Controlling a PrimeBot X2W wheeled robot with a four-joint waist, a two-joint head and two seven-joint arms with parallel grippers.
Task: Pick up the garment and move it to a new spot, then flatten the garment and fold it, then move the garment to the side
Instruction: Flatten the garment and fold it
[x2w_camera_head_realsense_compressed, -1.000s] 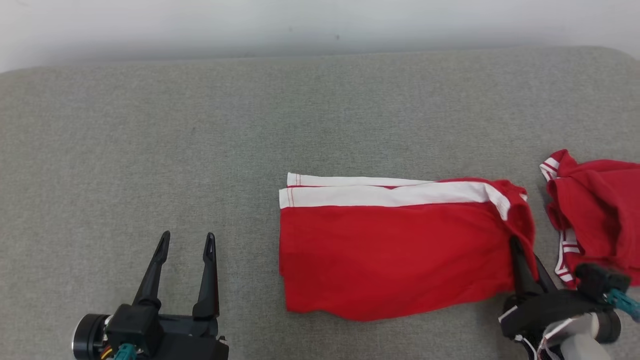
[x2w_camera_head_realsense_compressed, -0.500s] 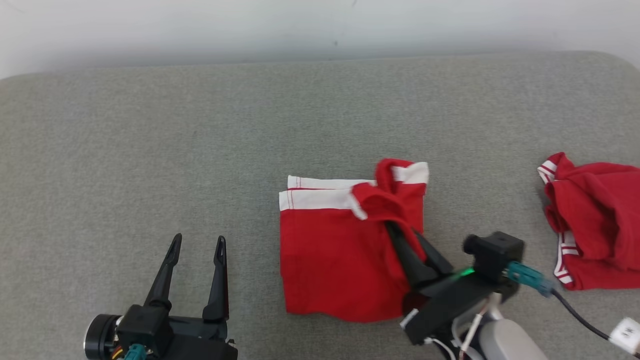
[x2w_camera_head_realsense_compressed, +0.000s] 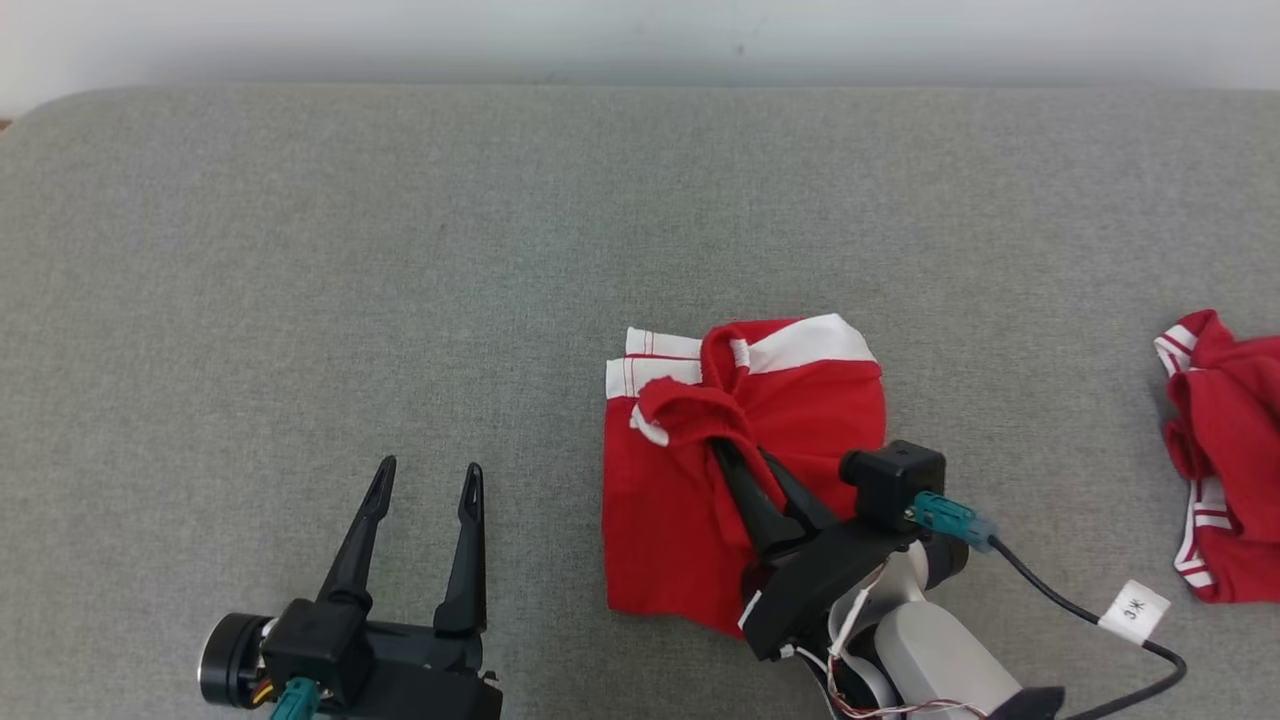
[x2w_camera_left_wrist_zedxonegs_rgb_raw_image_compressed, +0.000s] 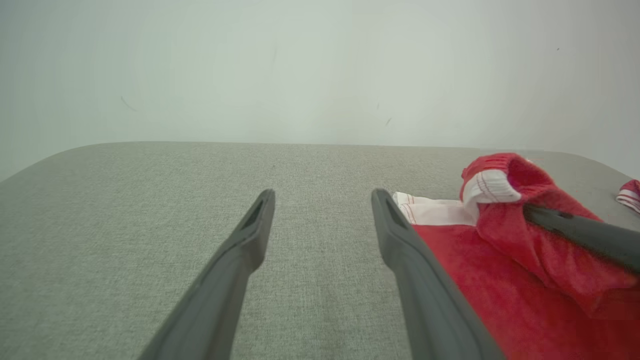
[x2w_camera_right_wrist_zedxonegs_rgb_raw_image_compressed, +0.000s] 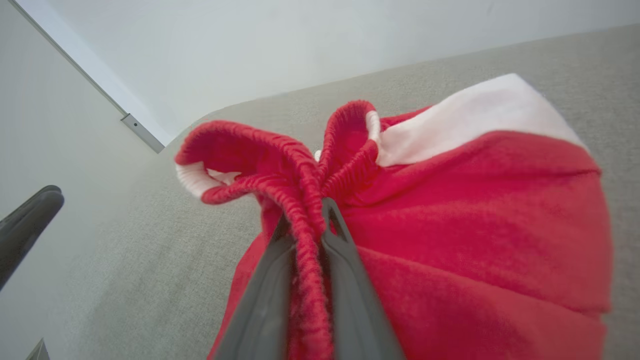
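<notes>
Red cloth: the red shorts (x2w_camera_head_realsense_compressed: 690, 500), trimmed with white bands, lie at lower centre of the head view on the grey fabric surface (x2w_camera_head_realsense_compressed: 300, 250). Their right part is doubled over toward the left and is not yet laid down.
Right gripper: the right gripper (x2w_camera_head_realsense_compressed: 742, 452) has its jaws narrow, pinched on the shorts' elastic waistband (x2w_camera_right_wrist_zedxonegs_rgb_raw_image_compressed: 310, 200). The waistband bunches into loops above the fingertips, and the held edge stands raised above the lower layer.
Left gripper: the left gripper (x2w_camera_head_realsense_compressed: 428, 466) sits at lower left of the head view with its jaws wide and nothing between them. It is near the shorts' left edge but apart from it.
Other cloth: a second red garment (x2w_camera_head_realsense_compressed: 1225, 450) is crumpled at the right edge of the head view, well apart from the shorts.
Done, as judged: the shorts seem placed and flattened, since the lower layer lies smooth and its white hems are stacked evenly at the cloth's upper left.
In hand: the fold itself, about midway across.
Left to do: lay the waistband down on the left side, let go, press out the puckers, then shift the folded shorts aside.
Watch for: the gathered waistband landing in a lump rather than flat.
</notes>
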